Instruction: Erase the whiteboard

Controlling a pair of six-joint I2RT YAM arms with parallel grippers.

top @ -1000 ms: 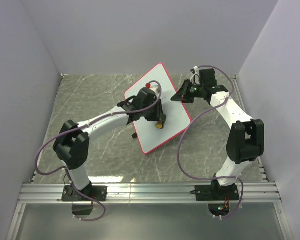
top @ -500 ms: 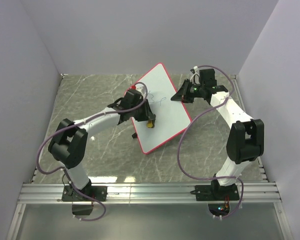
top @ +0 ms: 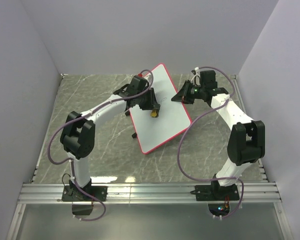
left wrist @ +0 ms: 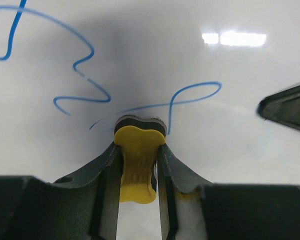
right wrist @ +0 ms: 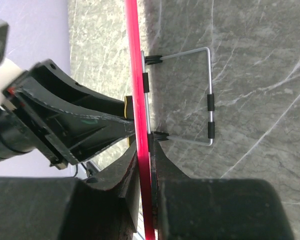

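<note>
The left gripper (left wrist: 139,146) is seen closed tightly on a small yellow eraser block (left wrist: 137,172). The block is squeezed between the two dark fingers (left wrist: 106,175) so that its sides are pinched inward. Its dark felt end is pressed against the face of the large white rectangular whiteboard (left wrist: 190,65), which has rounded corners and a thin red-pink rim. Thin blue scribbles (left wrist: 85,55) are drawn in loops across the board above and to either side of the eraser, and one line is met by the felt end. In the top view the left gripper (top: 151,110) is placed over the far left part of the whiteboard (top: 165,122). There the eraser block (top: 153,114) is shown as a yellow spot at its tip.

The right gripper (right wrist: 145,156) is closed on the whiteboard (right wrist: 136,75) at its rim, with one finger laid on each side of the board's edge. In the top view the right gripper (top: 182,96) is found at the board's far right edge.

The whiteboard is held tilted, propped from behind by a thin bent silver wire stand (right wrist: 209,95) with black sleeves. The stand is set on the grey-green marbled table (right wrist: 250,75). From above, the board is seen lying diagonally on the far half of the table (top: 90,95), between the two arms.
</note>
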